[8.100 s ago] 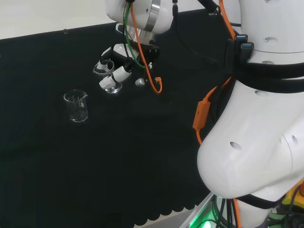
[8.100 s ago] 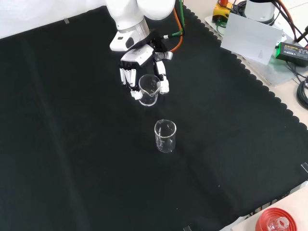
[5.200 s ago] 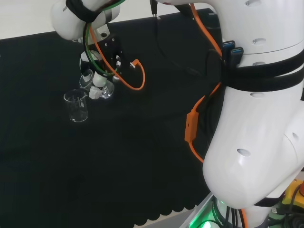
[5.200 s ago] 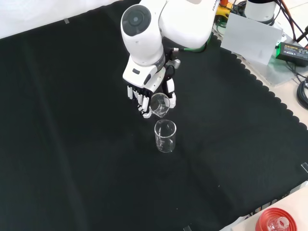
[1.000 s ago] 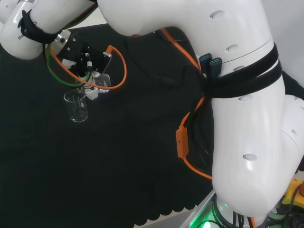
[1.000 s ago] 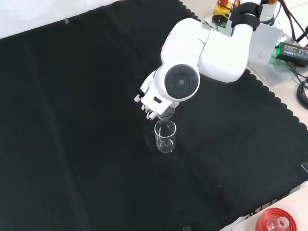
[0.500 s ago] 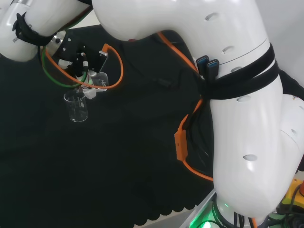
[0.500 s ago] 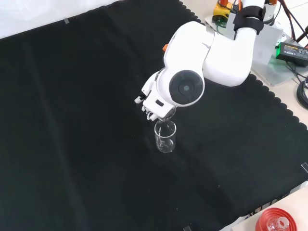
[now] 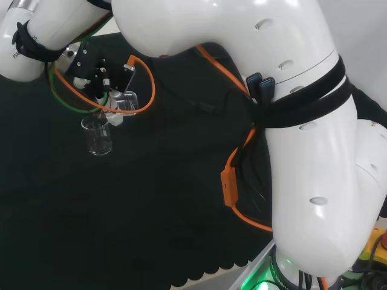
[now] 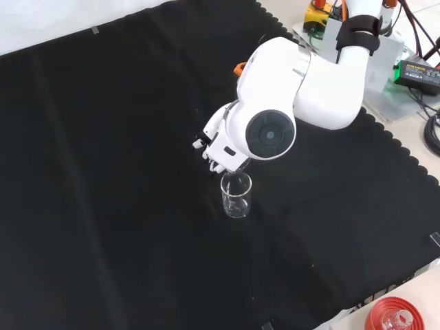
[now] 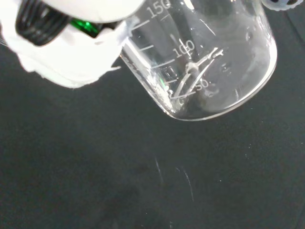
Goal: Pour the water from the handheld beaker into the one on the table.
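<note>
The hand (image 9: 100,81) is shut on a clear graduated beaker (image 9: 126,104), tipped over with its mouth toward a second clear beaker (image 9: 97,134) standing upright on the black cloth. In the front view the standing beaker (image 10: 236,194) is just below the hand's fingers (image 10: 211,148). There the arm's white link with a round grey cap (image 10: 269,135) covers most of the hand and the held beaker. Close up in the wrist view, the held beaker (image 11: 205,62) lies steeply tilted beside a white part of the hand (image 11: 71,52). I cannot make out water in either beaker.
The arm's large white links (image 9: 290,151) take up the right of the head view, with an orange cable (image 9: 228,181) hanging off them. Off the cloth's scalloped edge sit a red ribbed ring (image 10: 392,317) at the front right corner and boxes with cables (image 10: 361,51) at the back right.
Over eight seconds the hand carried its beaker across to the standing beaker and tipped it over the rim. In the last second the arm's link turned slightly; the standing beaker stayed put.
</note>
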